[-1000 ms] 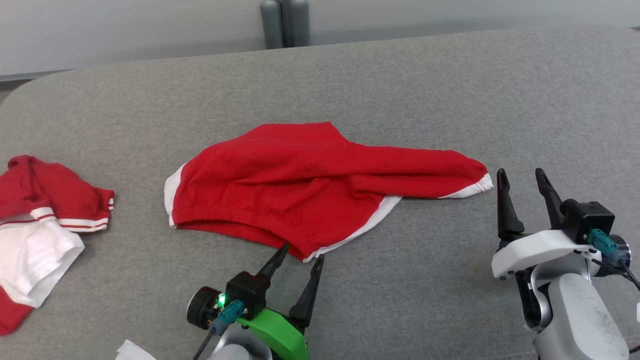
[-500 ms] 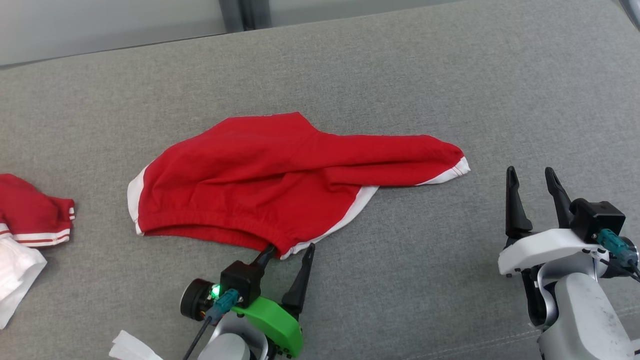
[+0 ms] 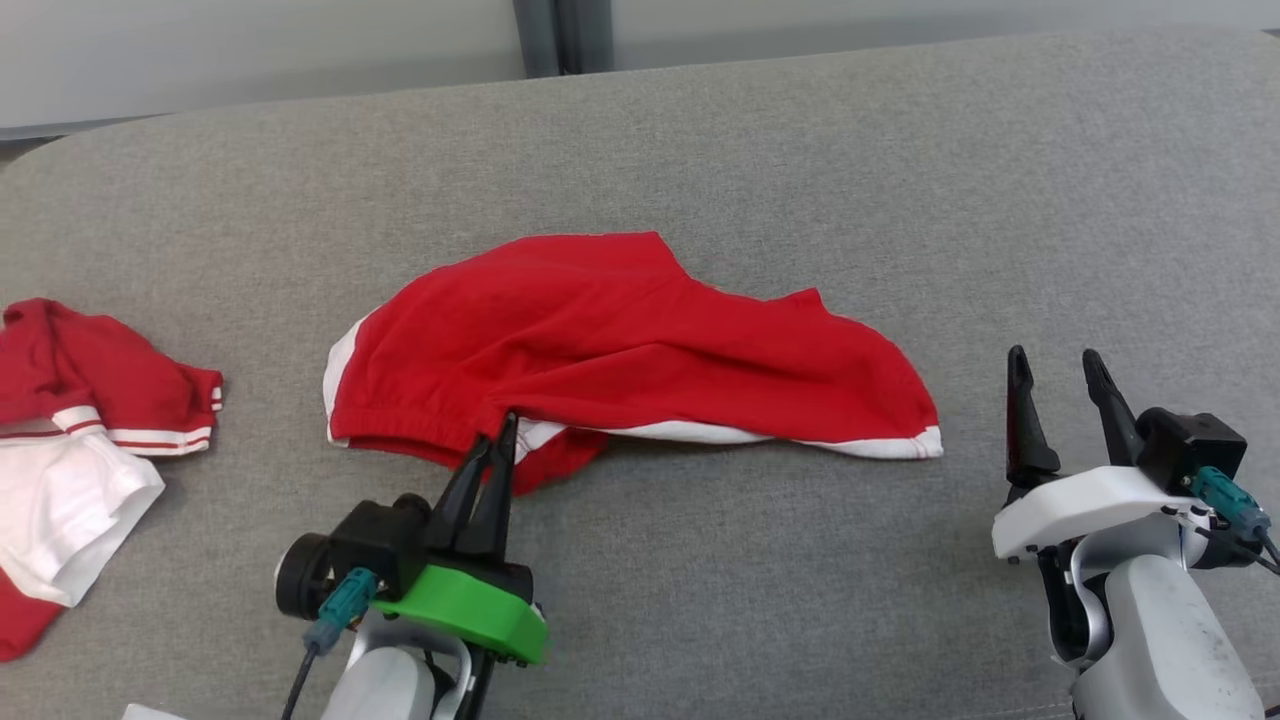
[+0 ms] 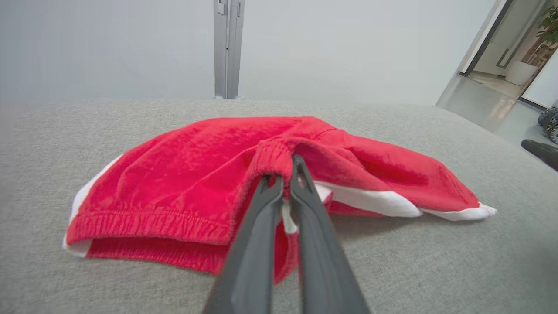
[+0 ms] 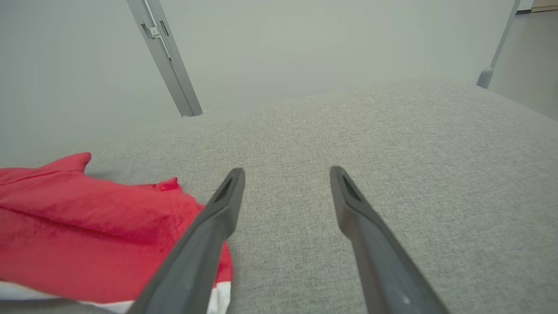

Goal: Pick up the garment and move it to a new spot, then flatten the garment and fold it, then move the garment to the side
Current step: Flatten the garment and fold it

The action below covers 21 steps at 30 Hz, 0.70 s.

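The garment (image 3: pixel 620 345) is a pair of red shorts with white trim, lying crumpled in the middle of the grey cushion. My left gripper (image 3: pixel 505 425) is shut on its elastic waistband at the near edge, pulling that edge up into a small peak. In the left wrist view the two dark fingers (image 4: pixel 266 205) pinch the gathered red waistband of the garment (image 4: pixel 187 174). My right gripper (image 3: pixel 1052 362) stands open to the right of the shorts, apart from the cloth. The right wrist view has the garment (image 5: pixel 87 226) at the lower left, beside that gripper (image 5: pixel 287 174).
A second red and white piece of clothing (image 3: pixel 70 440) lies bunched at the left edge of the grey cushion (image 3: pixel 900 180). A grey post (image 3: pixel 560 35) stands behind the cushion against the pale wall. A doorway (image 4: pixel 510 48) opens at the far right.
My left gripper has closed on the waistband and drawn it up and to the left. The right leg of the shorts has slid inward and toward me. The head camera shifted between frames.
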Available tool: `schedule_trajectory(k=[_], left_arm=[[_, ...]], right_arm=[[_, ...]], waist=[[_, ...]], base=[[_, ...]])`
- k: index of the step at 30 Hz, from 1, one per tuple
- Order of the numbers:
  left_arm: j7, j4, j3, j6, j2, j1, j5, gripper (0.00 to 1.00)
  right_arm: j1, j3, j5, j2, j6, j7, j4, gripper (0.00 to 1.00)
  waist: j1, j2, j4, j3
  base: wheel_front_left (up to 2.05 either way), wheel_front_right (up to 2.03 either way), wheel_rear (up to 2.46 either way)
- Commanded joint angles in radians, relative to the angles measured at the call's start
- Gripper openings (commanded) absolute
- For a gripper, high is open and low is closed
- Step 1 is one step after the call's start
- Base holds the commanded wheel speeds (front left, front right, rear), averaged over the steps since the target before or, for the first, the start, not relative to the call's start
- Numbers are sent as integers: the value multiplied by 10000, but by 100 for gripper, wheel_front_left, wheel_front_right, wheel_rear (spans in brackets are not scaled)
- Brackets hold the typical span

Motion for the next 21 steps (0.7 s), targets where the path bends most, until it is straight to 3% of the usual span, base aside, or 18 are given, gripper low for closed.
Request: schedule_trajectory(k=[1,7,8,9,10,11,12,21], left_arm=[[6,31,235,39,51,87,197,0],[7,724,1394,189,51,21,813,0],[6,851,1544,172,47,-13,920,6],[6,1087,1706,156,59,-28,1046,20],[6,1308,1805,133,76,-23,1158,47],[6,1493,1956,119,83,-74,1267,82],[7,1937,2192,228,96,-103,1486,100],[6,2488,2793,883,82,306,2098,100]], right_arm=[[129,48,67,-14,-3,-31,28,100],[129,281,235,-12,-3,-31,106,100],[151,326,260,-12,-3,-29,122,100],[181,395,287,-12,-3,-31,140,100],[210,417,325,-15,-3,-31,153,100],[251,445,360,-15,-3,-31,167,100],[307,495,343,-13,-3,-31,172,100],[820,1175,362,-9,-1,-31,-176,100]], waist=[[0,0,116,-104],[0,0,41,-199],[0,0,6,-216],[0,0,-47,-243],[0,0,-87,-266],[0,0,-128,-302],[0,0,-196,-389],[0,0,-271,-1028]], base=[[0,0,0],[0,0,0],[0,0,0],[0,0,0],[0,0,0],[0,0,0],[0,0,0],[0,0,0]])
